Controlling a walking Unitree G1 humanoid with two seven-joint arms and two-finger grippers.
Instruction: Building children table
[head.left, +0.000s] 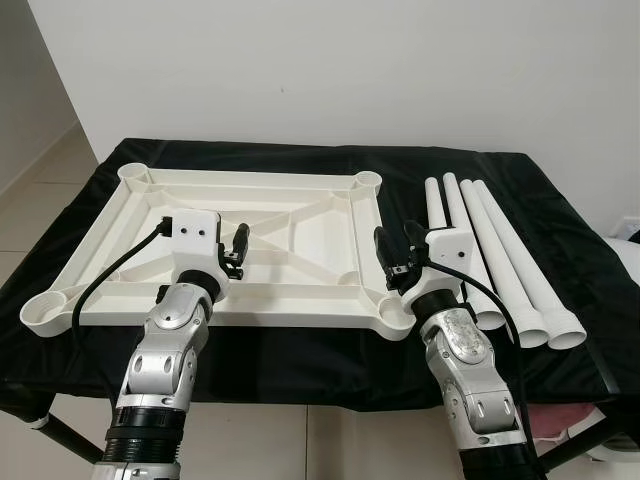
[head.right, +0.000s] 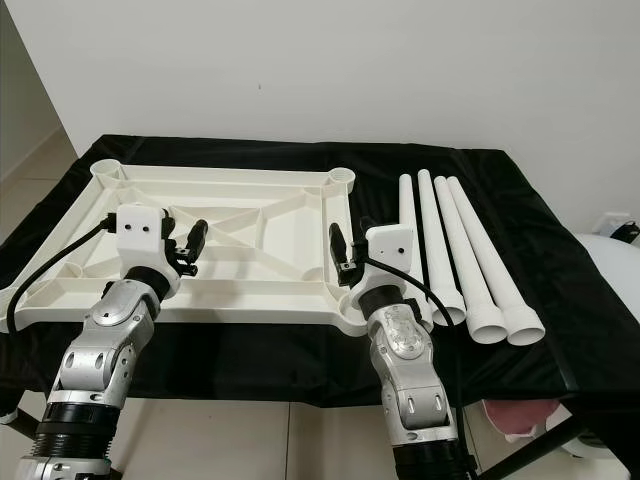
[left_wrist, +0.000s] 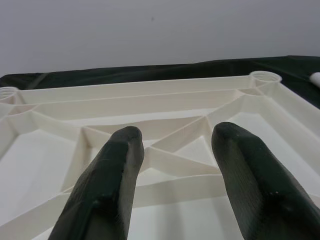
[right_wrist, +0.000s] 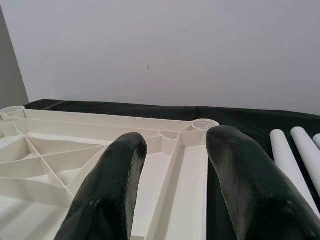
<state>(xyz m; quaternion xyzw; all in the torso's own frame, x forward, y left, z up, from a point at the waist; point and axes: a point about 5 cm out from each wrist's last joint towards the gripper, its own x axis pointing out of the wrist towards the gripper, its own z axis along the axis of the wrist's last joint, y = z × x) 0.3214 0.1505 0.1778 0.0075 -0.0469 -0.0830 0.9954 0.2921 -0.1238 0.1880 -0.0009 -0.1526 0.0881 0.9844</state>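
- Upside-down white table top (head.left: 290, 235) on the black-covered bench (head.left: 560, 220), ribs facing up, one round leg socket at each corner.
- Left gripper (head.left: 236, 250) above the ribbed middle of the table top, fingers (left_wrist: 107, 180) apart, empty; crossing ribs just beyond the fingertips in the left wrist view.
- Right gripper (head.left: 396, 258) over the right edge of the table top, fingers (right_wrist: 237, 175) spread, holding nothing; far right socket (right_wrist: 205, 123) straight ahead of the fingertips, near right socket (head.left: 395, 322) just below the wrist.
- Four white legs (head.left: 500, 255) lying side by side just to the right of the right gripper, wide ends toward the robot, thin ends toward the wall.
- No leg mounted yet, so probably the very beginning of the work: first leg to be picked.
- For good doing: better to take the leg nearest to the right gripper, and to close on the middle of the tube, not on the wide end, to avoid tilting.
- Then to bring the leg upright over a socket before pushing or turning; which end goes in, not possible to tell.
- Left gripper useful for pressing on a rib, to keep the table top from sliding on the cloth.
- Risk: round tubes rolling away when touched from the side.
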